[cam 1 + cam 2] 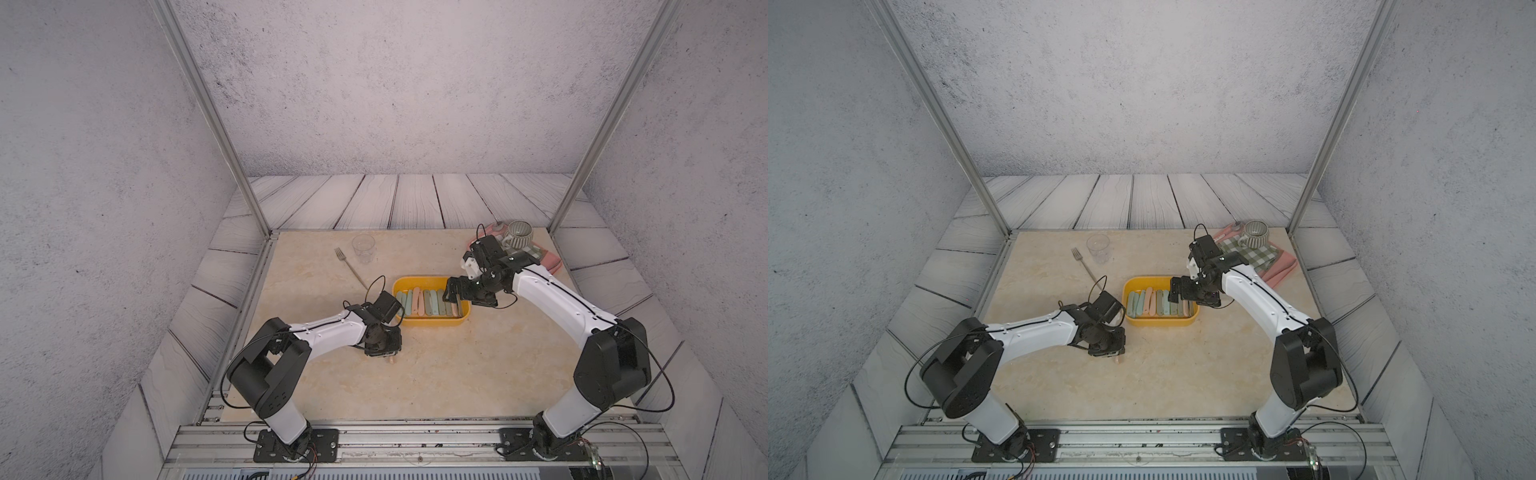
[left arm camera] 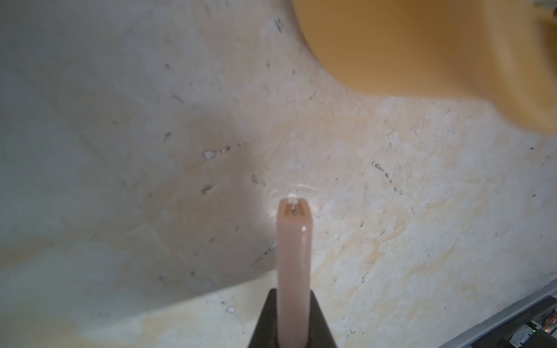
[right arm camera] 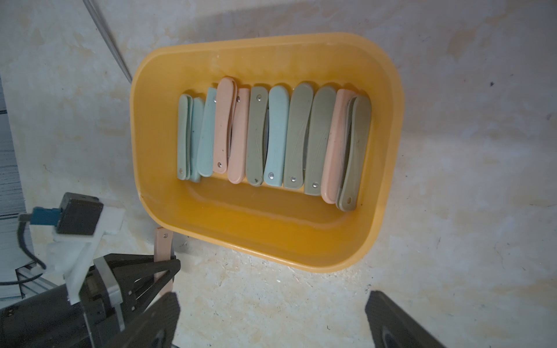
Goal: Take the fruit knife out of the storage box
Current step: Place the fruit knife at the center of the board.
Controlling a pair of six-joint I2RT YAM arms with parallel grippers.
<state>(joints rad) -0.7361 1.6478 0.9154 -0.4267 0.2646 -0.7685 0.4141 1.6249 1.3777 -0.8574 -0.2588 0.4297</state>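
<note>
Beige marbled tabletop (image 1: 457, 374) — yellow storage box (image 1: 432, 323), fork (image 1: 353, 269), clear cup (image 1: 364, 248), pink cloth (image 1: 552, 262)

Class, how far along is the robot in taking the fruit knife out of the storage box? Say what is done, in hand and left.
Done: one pink fruit knife is outside the storage box. In hand: the left gripper is shut on it, beside the box, over the table. Left: probably setting it down; the right gripper hangs open above the other knives inside.
</note>
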